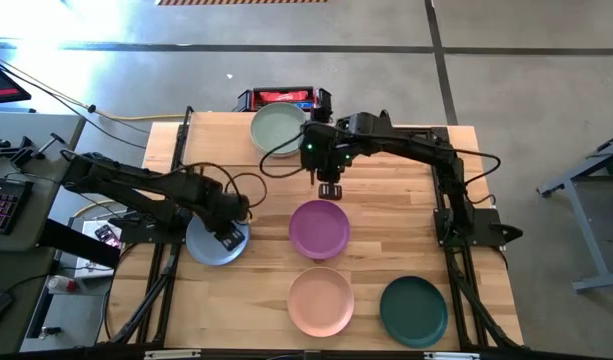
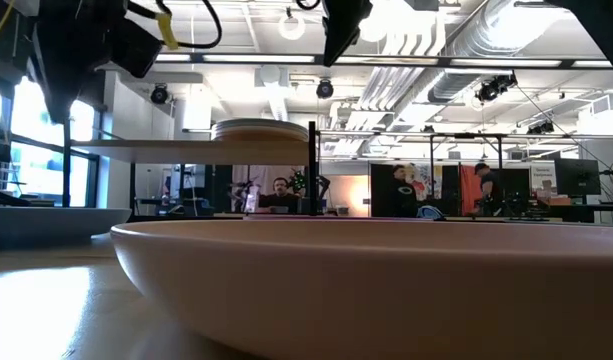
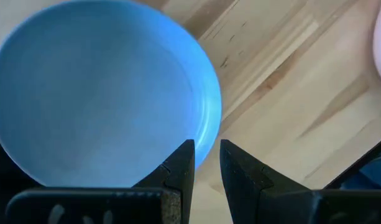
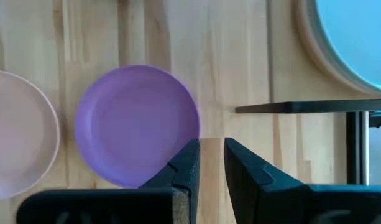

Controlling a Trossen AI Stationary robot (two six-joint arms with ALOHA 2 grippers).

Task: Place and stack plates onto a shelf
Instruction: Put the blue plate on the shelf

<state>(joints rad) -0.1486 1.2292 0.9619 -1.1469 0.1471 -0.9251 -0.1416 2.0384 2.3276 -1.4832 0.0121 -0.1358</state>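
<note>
A blue plate [image 1: 208, 245] [image 3: 97, 93] lies flat near the table's left side. My left gripper [image 1: 229, 236] [image 3: 207, 163] hovers over its right rim, open by a narrow gap, with bare wood showing between the fingers. The purple plate [image 1: 319, 228] [image 4: 137, 124] sits mid-table. My right gripper [image 1: 329, 188] [image 4: 212, 158] hangs above the wood between that plate and the shelf [image 1: 226, 135], also open by a narrow gap. A sage green plate [image 1: 278, 127] [image 4: 358, 37] tops a stack [image 2: 261, 128] on the shelf. The pink plate [image 1: 321, 300] [image 2: 366, 290] and the dark teal plate [image 1: 413, 310] rest near the table's near edge.
The shelf's black legs [image 4: 302, 107] [image 2: 312, 170] stand at the table's far side. A red object [image 1: 281, 97] lies beyond the shelf. Bare wood [image 1: 396, 220] shows to the right of the purple plate. People are in the room behind the table [image 2: 278, 190].
</note>
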